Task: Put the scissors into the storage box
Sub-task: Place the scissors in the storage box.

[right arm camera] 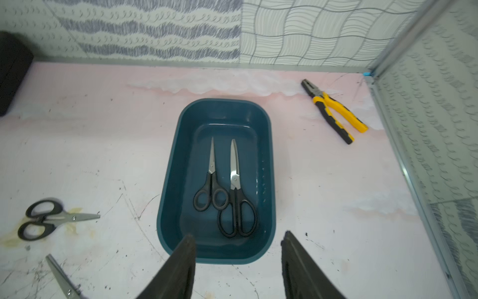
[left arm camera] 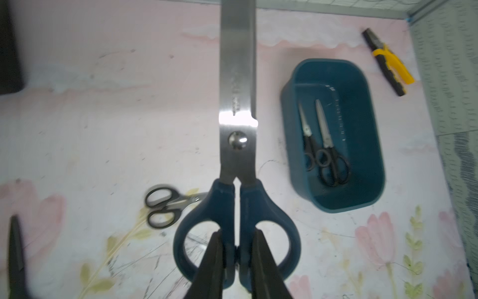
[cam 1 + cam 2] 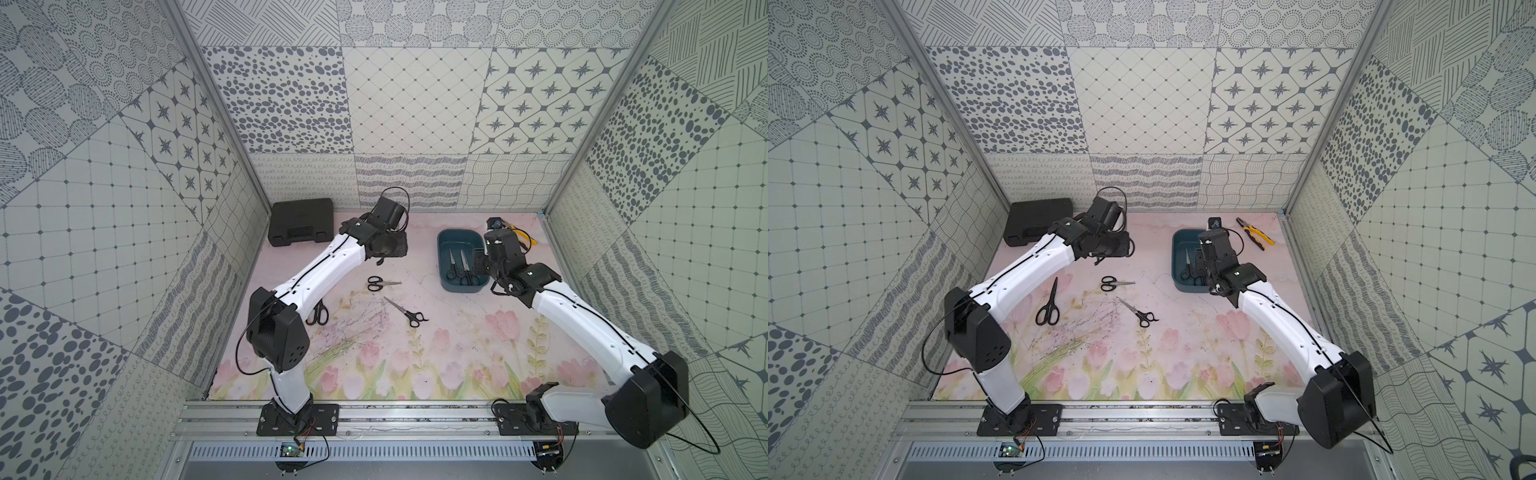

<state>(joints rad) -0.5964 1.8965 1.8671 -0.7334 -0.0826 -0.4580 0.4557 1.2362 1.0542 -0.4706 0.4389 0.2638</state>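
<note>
Over a pink floral mat [image 3: 457, 353], the left gripper [image 2: 238, 234] is clamped on blue-handled scissors [image 2: 238, 103]. The right gripper [image 1: 238, 235] gapes above the storage box [image 1: 170, 186], frame centre.

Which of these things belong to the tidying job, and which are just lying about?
For the job:
- blue scissors, held in the left pincer
- on the table: long scissors, short scissors, medium scissors
- box, with slim scissors and broad scissors inside

Lying about:
- pliers
- black case
</note>
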